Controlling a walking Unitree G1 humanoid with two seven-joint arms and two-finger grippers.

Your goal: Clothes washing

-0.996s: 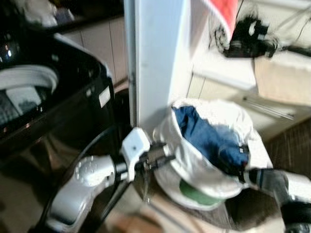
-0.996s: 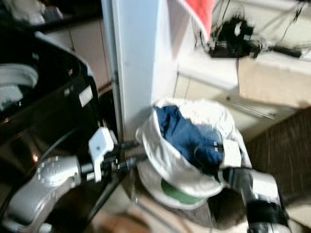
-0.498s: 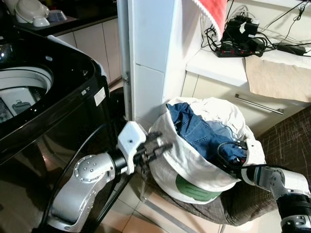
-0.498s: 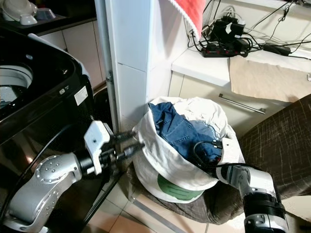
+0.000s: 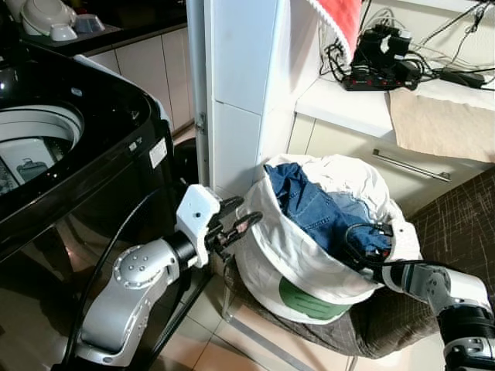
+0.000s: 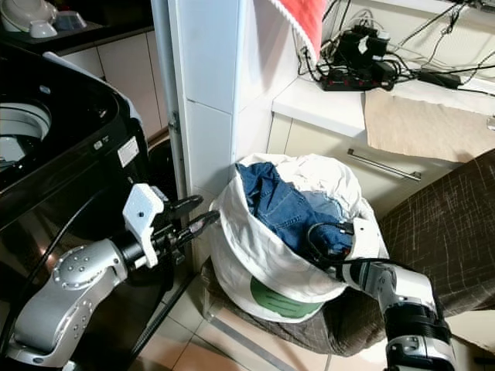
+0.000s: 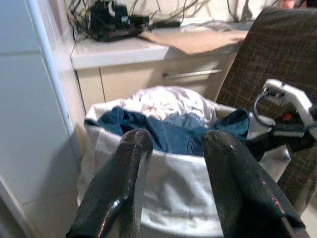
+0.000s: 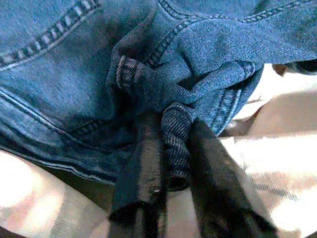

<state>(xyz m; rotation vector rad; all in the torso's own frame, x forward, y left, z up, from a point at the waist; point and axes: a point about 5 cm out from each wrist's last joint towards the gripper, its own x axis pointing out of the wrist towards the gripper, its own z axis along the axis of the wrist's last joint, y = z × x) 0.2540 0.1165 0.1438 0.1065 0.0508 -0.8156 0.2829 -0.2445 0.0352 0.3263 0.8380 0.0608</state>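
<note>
Pinching a fold of the jeans (image 8: 163,74), the right gripper (image 8: 171,163) is clamped inside the laundry bag (image 5: 286,255); the left gripper (image 5: 236,220), fingers apart, has been drawn back from the bag's rim, so lifting seems next.

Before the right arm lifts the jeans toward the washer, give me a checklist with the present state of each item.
1. Right end effector shut on a fold of the jeans: ok.
2. Fold sits well between its fingers: ok; the denim runs down between them.
3. Jeans free of the white garment beside them in the laundry bag: cannot tell.
4. Left end effector open and off the bag: ok; it hovers beside the bag's wall.
5. Washer tub open to receive clothes: ok.
6. Black cable looping at the right wrist, clear of the jeans: cannot tell.
</note>
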